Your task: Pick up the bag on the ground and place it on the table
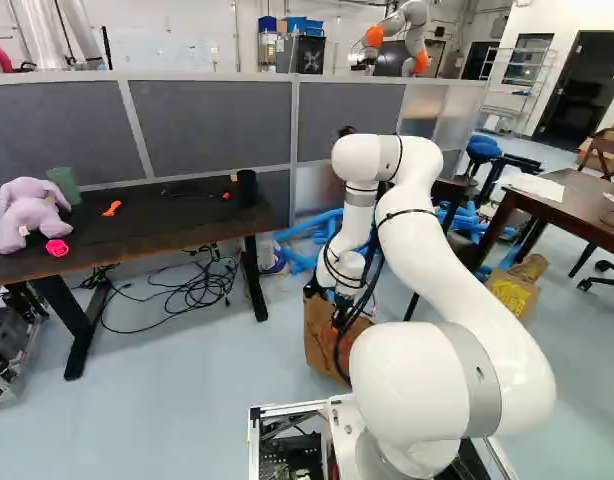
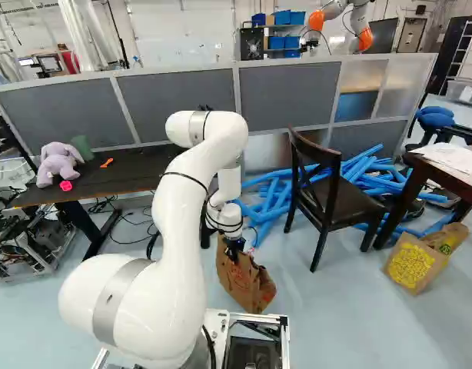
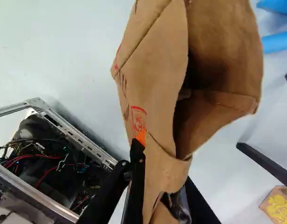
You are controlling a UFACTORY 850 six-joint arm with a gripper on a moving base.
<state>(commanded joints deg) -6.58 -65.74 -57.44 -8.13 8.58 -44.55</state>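
The gripper point(image 2: 234, 250) pinches the brown paper bag point(image 2: 242, 283) near its open mouth, one orange pad point(image 3: 141, 136) against the paper, the opposite finger partly hidden by it. The bag is tilted, low over or on the floor point(image 2: 328, 315) (contact cannot be determined), just ahead of the base frame point(image 2: 285, 328). Outward, the dark table point(image 1: 137, 222) carries a purple plush toy point(image 1: 29, 212); a wooden chair point(image 2: 325, 201) stands opposite.

Dark chair point(image 2: 345, 204) beside blue tubes point(image 2: 277, 194); purple plush point(image 1: 29, 212); cables point(image 1: 199, 294) on floor.
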